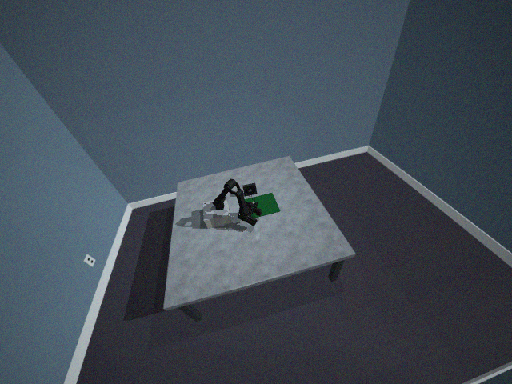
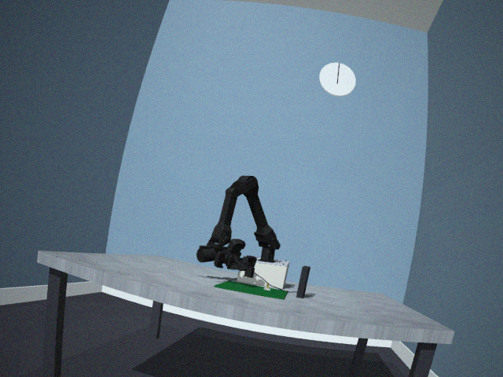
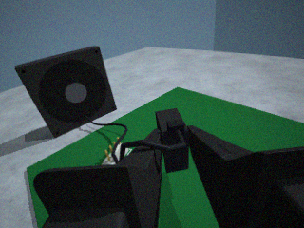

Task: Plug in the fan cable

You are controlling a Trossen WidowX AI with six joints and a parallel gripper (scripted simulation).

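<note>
The plug (image 3: 172,142) is being held tight in the gripper (image 3: 173,157); next, it should be lowered onto the pins (image 3: 112,148) just beside.

Matt green board (image 3: 237,119), mottled grey tabletop (image 3: 199,66)

Black arm (image 2: 244,210) arched over green board (image 2: 251,289), fan (image 2: 302,281) upright beside, grey table (image 2: 162,280).

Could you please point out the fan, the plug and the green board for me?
fan (image 3: 76,92), wrist view, on its round hub.
plug (image 3: 172,138), wrist view, on the black body between the gripper's fingers.
green board (image 3: 237,119), wrist view, on its bare surface right of the plug.
</note>
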